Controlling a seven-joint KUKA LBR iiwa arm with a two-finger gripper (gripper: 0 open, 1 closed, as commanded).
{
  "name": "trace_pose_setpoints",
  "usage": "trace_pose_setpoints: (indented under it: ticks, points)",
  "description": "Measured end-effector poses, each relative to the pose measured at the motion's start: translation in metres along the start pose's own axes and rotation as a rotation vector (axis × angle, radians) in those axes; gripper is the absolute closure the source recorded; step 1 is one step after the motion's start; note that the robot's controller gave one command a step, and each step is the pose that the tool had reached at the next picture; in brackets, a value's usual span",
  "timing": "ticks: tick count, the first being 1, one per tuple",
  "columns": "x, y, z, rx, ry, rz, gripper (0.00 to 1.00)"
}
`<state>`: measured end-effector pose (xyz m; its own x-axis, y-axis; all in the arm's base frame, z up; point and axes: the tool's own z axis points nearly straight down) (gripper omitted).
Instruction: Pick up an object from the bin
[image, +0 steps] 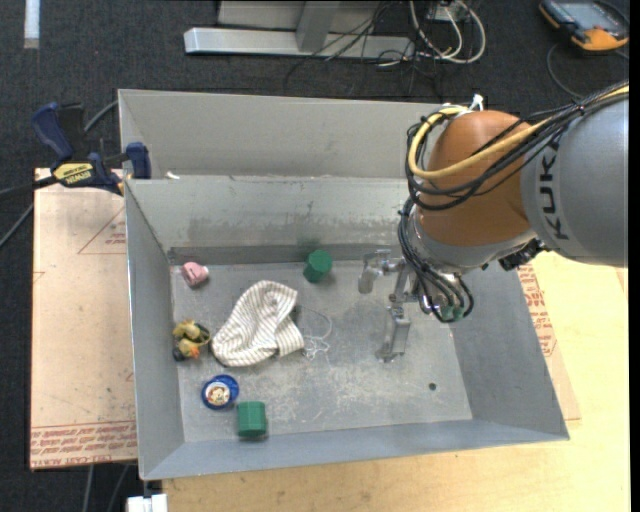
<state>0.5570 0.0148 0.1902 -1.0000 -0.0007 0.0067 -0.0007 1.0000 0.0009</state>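
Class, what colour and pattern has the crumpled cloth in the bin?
The cloth is off-white with fine dark stripes, best seen in the camera view.

My end effector (388, 312) is silver-grey, under an orange wrist cover (475, 170). The bin (500, 400) is dull grey. Toward nine o'clock lie a white cloth (258, 323) with fine dark stripes, a pink piece (194, 273), a yellow-and-black toy (189, 340) and a blue disc (219, 391). A green cylinder (318, 265) sits at eleven o'clock and a green block (251, 420) at seven.
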Motion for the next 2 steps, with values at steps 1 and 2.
trace_pose_setpoints:
  ticks: [1, 2]
  points:
    - [-0.002, 0.0, -0.005, 0.0, -0.008, 0.001, 0.0]
    - [-0.016, 0.087, 0.123, -0.003, 0.003, -0.077, 0.0]
